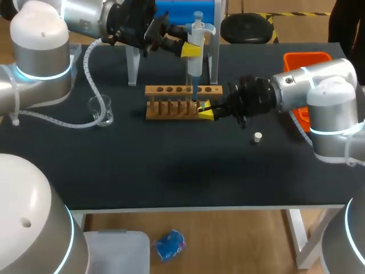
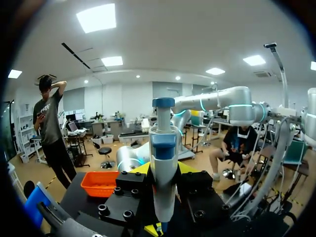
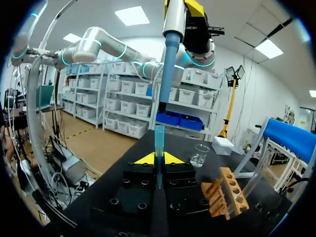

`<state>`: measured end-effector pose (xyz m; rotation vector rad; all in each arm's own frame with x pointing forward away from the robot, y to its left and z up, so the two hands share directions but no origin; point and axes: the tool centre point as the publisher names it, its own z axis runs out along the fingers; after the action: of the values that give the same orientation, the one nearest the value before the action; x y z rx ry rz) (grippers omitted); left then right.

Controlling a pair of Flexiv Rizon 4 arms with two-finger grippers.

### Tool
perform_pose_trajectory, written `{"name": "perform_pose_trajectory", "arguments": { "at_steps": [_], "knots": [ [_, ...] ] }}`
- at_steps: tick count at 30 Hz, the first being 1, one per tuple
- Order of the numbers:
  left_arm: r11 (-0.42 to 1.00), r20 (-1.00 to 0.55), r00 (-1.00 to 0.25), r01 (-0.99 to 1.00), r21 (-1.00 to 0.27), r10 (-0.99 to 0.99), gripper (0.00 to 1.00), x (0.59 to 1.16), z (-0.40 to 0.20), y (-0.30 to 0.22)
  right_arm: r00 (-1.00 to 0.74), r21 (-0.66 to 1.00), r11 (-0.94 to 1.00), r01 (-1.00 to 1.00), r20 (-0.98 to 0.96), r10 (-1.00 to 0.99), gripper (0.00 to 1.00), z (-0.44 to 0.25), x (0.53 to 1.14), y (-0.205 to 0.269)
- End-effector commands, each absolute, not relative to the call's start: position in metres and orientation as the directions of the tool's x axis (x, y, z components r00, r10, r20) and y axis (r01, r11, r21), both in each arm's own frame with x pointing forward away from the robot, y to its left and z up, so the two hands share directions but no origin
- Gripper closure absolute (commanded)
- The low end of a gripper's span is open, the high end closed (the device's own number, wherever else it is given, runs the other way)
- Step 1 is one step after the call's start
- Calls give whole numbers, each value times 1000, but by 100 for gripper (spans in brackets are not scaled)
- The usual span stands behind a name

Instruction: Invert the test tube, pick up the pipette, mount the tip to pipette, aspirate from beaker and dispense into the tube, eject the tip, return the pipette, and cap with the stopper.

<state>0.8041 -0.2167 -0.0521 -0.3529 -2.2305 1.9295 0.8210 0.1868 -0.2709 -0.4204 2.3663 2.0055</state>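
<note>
Left pincer (image 1: pixel 194 50) clamped, poised above clamped right pincer (image 1: pixel 204 110).

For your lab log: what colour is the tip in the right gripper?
The tip is translucent blue; right wrist view shows it best.

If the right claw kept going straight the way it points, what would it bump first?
Probably the glass beaker, standing ahead of the right claw and slightly to the side. The wooden rack runs alongside, so the claw might scrape it first; depth is hard to judge.
</note>
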Motion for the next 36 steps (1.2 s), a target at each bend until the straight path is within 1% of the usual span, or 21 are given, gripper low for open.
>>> {"name": "perform_pose_trajectory", "arguments": {
  "at_steps": [1,15,36],
  "knots": [
    [133,-27,-958,67,-989,285,100,803,-52,-216,-960,964,153,-217,-182,-212,100,-270,829,193],
    [133,-27,-958,67,-989,285,100,803,-52,-216,-947,956,147,-252,-212,-243,100,-261,833,206],
    [133,-27,-958,67,-989,285,100,803,-52,-216,-939,950,146,-275,-233,-252,100,-257,824,205]
  ]
}}
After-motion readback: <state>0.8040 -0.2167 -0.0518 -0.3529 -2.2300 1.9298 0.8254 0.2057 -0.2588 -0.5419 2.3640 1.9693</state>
